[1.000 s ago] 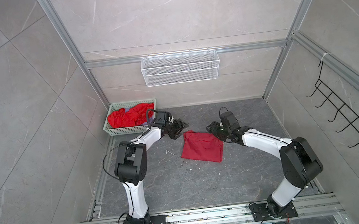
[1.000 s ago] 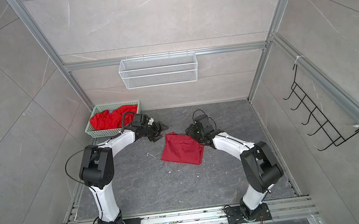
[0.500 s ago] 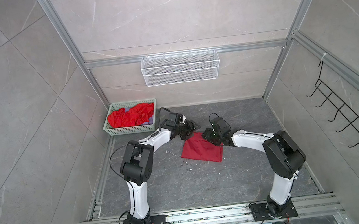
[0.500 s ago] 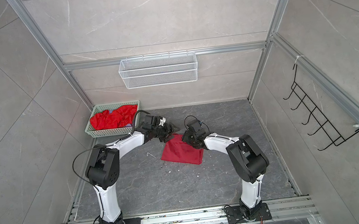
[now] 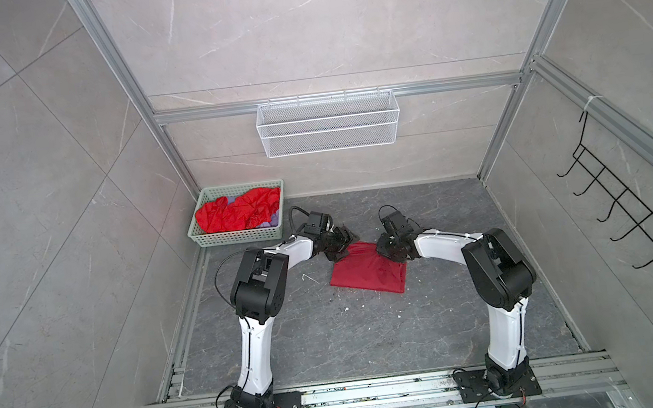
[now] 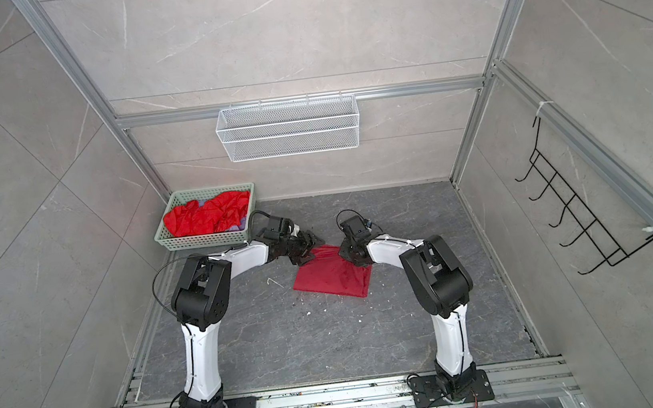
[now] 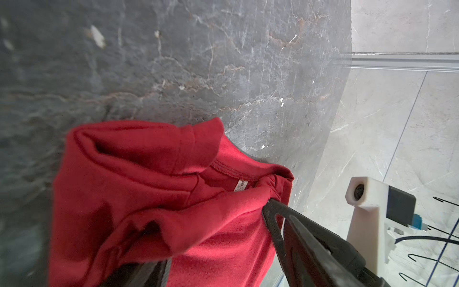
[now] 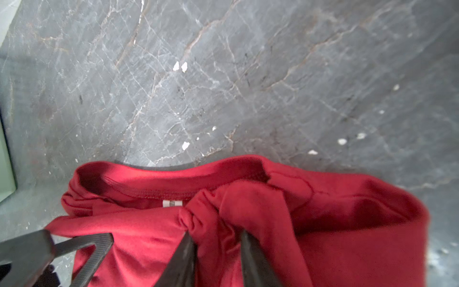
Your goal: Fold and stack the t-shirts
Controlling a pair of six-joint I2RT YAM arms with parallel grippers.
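Fold step in progress, likely: dark red shirt (image 5: pixel 366 269) lies as rough rectangle mid worktop (image 5: pixel 331 338), both arms at its far collar edge. Cloth beside white label (image 8: pixel 172 203) sits bunched in narrow right hand (image 8: pixel 216 233). Neighbouring corner straddled by wide left hand (image 5: pixel 341 249) (no pinch yet). Next move calls for left closing, then level lift, both corners carried together toward near edge. Green basket (image 5: pixel 236 237) at far left holds crumpled bright red shirts (image 5: pixel 242 212); wire wall basket (image 5: pixel 329 129) shows nothing inside.

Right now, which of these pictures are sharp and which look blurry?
In both top views everything is sharp and evenly lit, the shirt included; in the left wrist view the floor blurs toward one side while the label stays crisp; in the right wrist view the black fingers are soft.
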